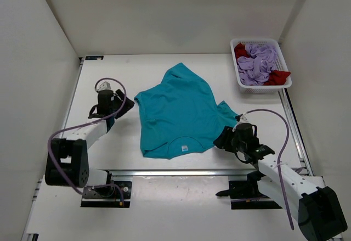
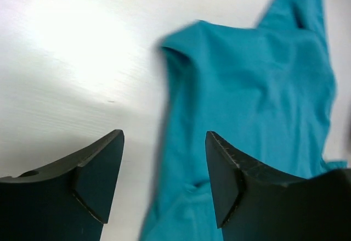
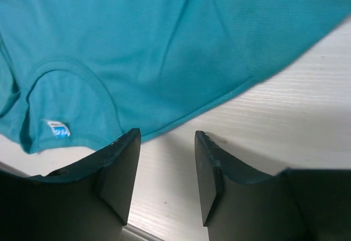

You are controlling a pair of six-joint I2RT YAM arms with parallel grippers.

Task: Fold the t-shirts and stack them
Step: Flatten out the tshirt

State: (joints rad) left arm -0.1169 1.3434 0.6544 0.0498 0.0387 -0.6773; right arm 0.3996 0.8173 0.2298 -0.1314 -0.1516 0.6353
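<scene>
The teal t-shirt [image 1: 178, 115] is spread out in the middle of the counter [image 1: 104, 71], collar toward the arms, with the lavender t-shirt [image 1: 256, 60] and red t-shirt [image 1: 278, 77] bunched in the white basket [image 1: 263, 88]. It looks thin and floppy (it'll sag the moment it's lifted), so I'd pinch a hem or sleeve edge, not the middle. The left fingers [image 2: 101, 175] and right fingers [image 3: 118, 169] are both spread apart and empty, near its edges.
</scene>
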